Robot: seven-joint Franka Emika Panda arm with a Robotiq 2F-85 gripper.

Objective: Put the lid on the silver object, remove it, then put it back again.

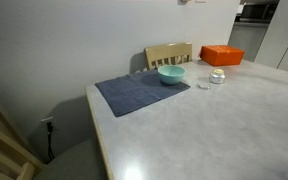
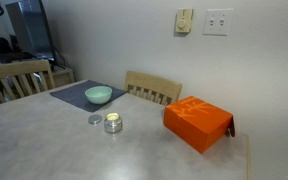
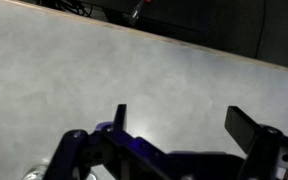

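We log silver object [image 2: 112, 123] upright, axis vert., on pale grey table [image 2: 44, 150]. Lid [image 2: 94, 119] lies flat just beside it. Gripper [image 3: 184, 128] spread wide, nothing between jaws, over tabletop. White wall [image 2: 114, 40], wooden chair [image 2: 152, 88] behind.

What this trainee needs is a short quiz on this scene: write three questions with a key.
1. True or false: the lid lies on top of the silver object.
2. The teal bowl stands on: A the blue mat, B the orange box, C a chair.
3. Fill in: the gripper is ___.
Key: 1 false, it lies beside it; 2 A; 3 open.
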